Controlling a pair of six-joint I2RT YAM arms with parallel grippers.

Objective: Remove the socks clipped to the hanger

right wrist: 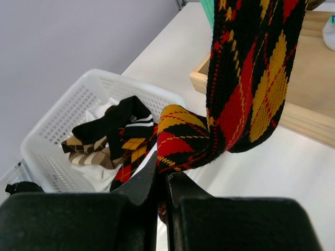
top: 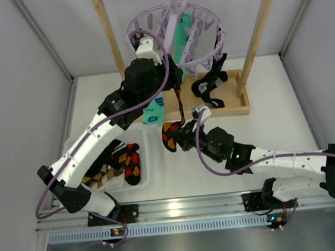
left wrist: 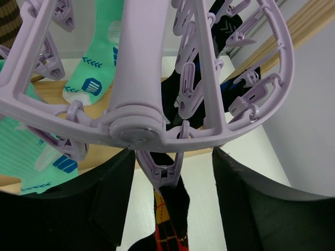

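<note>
Lilac clip (left wrist: 163, 170) of the hanger (left wrist: 141, 68) sits between the left gripper's (left wrist: 174, 151) wide-apart fingers (left wrist: 107, 204). Right gripper (right wrist: 163, 172) is clamped on the red-black diamond sock (right wrist: 246, 89) hanging from that clip.

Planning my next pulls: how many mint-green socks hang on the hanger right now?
2. In the left wrist view, one mint-green sock hangs beyond the hanger, left of its central bar; a second mint-green sock hangs nearer, at the frame's lower left. The hanger may hide others.
</note>
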